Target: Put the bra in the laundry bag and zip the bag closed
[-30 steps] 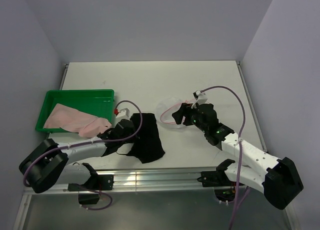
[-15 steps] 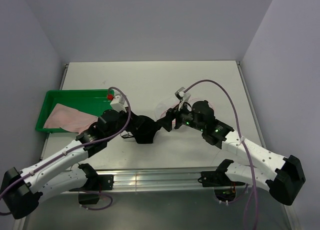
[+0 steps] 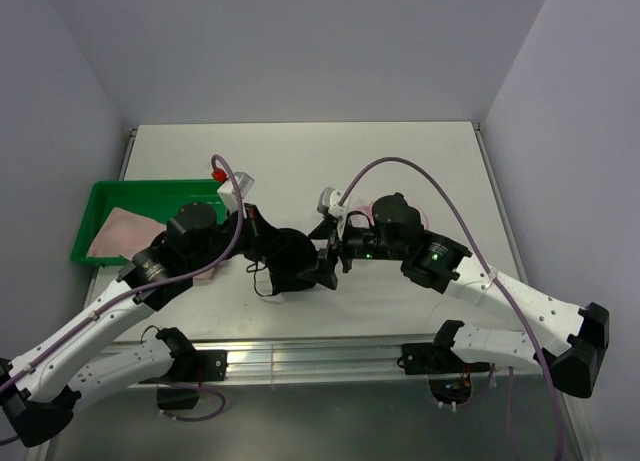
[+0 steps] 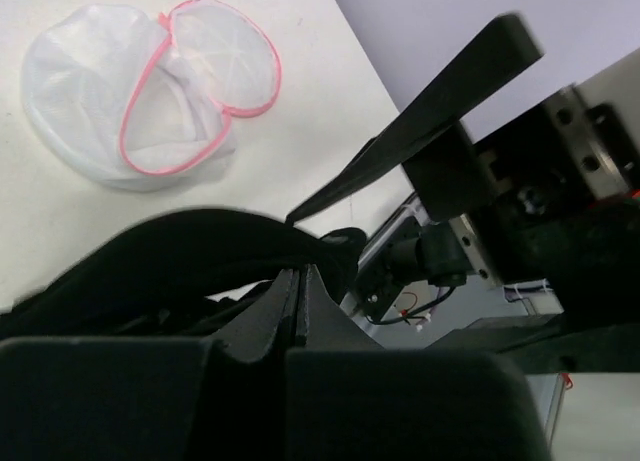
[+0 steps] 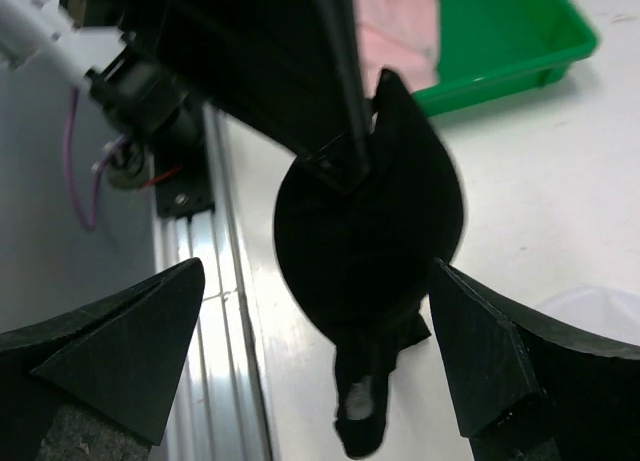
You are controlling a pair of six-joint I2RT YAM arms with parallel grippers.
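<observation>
The left gripper (image 3: 258, 237) has its fingers pressed together on a fold of the black fabric bra (image 3: 292, 263); the garment hangs off the white table top (image 3: 300, 161) in a bunched drape, one cup showing round in the right wrist view; it is judged to be held up this way so that the other arm can get at it from the side.

The right gripper (image 3: 330, 251) faces it with fingers spread wide; in its own camera the two dark fingertips (image 5: 150, 321) stand on either side of the cup without touching it; this reads as the set-up for a second grip or a hand-over, though which of the two cannot be told.

The small round bag of translucent white mesh with pink zipper trim (image 4: 150, 101) lies flat on the table beyond the bra, well apart from it; the pink trim forms two loops, so the flap appears to be folded back and the mouth unzipped, ready to take the garment; in the top view the bag is mostly hidden behind the right arm.

The green plastic tray (image 3: 110, 193) sits at the left with a pink cloth (image 3: 112, 231) in it, clear of both grippers.

The bra is not yet in the bag and the zip is not yet drawn; the task seems to be in its early carrying stage; a likely risk is loose straps catching on a finger or the bag's rim.
</observation>
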